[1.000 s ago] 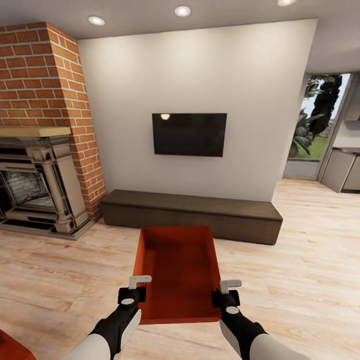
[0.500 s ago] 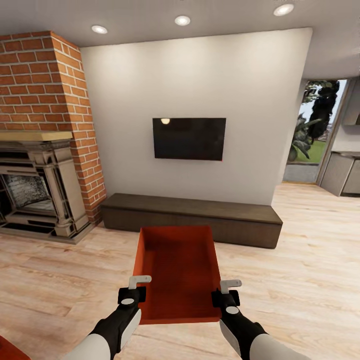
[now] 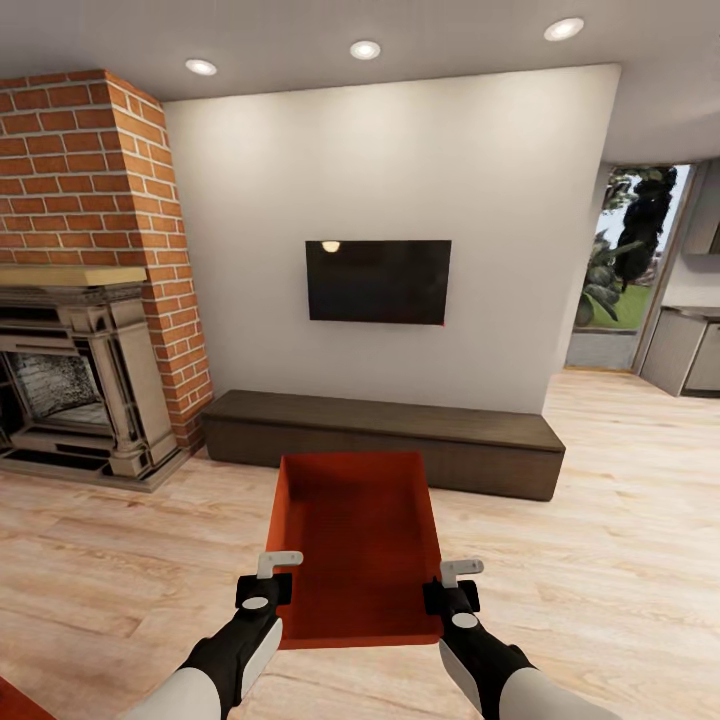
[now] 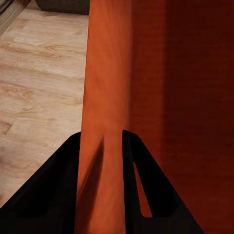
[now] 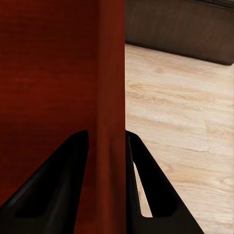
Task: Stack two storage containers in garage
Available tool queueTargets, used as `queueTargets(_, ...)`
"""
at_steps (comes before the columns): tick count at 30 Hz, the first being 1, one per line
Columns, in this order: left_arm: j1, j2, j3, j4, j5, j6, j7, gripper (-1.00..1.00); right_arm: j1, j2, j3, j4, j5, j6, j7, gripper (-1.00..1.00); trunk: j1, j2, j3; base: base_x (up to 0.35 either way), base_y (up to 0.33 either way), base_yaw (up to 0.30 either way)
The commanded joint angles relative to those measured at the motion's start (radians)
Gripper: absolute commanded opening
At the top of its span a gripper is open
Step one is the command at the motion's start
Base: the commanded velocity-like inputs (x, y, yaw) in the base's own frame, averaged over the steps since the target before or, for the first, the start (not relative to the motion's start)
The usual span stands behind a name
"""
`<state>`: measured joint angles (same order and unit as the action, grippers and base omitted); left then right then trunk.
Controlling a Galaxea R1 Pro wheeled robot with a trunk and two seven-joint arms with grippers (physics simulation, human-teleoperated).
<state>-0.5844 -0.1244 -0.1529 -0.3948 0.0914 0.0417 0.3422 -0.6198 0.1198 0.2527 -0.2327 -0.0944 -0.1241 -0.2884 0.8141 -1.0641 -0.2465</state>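
**A:** So where's the bin at right now?

**B:** Lower middle of the head view. One orange-red bin (image 3: pixel 355 540) held up over the wood floor (image 3: pixel 600 560), open top facing up, long side running away from the camera. There's a sliver of something orange-red in the bottom left corner (image 3: pixel 15 702) too, can't tell what it is.

**A:** How are the arms sitting?

**B:** Both come in from the bottom edge, forearms angled up and slightly inward, pretty much mirror images. Left tool (image 3: pixel 264 590) is on the bin's left wall near the close corner, right tool (image 3: pixel 452 597) on the right wall near its close corner. Wrists look level with each other and the bin looks flat.

**A:** Tools actually gripping or just resting?

**B:** Gripping. In the left wrist view the two dark fingers (image 4: pixel 63 190) straddle the wall, narrow gap with the wall pinched in it. Same deal in the right wrist view, fingers (image 5: pixel 146 190) either side of the other wall, clamped on it.

**A:** What's around it?

**B:** Living room. White wall with a TV (image 3: pixel 378 281) in the center, long dark cabinet (image 3: pixel 380 440) under it just beyond the bin's far end, brick fireplace (image 3: pixel 80 300) on the left, glass door (image 3: pixel 625 260) with greenery on the right edge.
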Motion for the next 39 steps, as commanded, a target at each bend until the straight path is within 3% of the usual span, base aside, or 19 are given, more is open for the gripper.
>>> queueTargets(1, 0.000, 0.000, 0.001, -0.001, 0.010, 0.004, 0.008, -1.00, -0.001, 0.007, -0.014, -0.002, -0.001, -0.003, -0.001, -1.00, 0.000, -0.001, -0.001, 0.000, 0.000, 0.000)
queueTargets(25, 0.000, 0.000, 0.001, -0.002, 0.010, 0.004, 0.008, -1.00, -0.001, 0.007, -0.013, -0.002, -0.001, -0.003, -0.001, -1.00, 0.000, -0.001, -0.001, 0.000, 0.000, 0.000)
queueTargets(39, 0.000, 0.000, 0.001, -0.003, 0.010, 0.004, 0.008, -1.00, -0.001, 0.009, -0.015, -0.002, -0.001, -0.003, -0.002, -1.00, 0.000, -0.001, 0.003, 0.000, 0.000, -0.268)
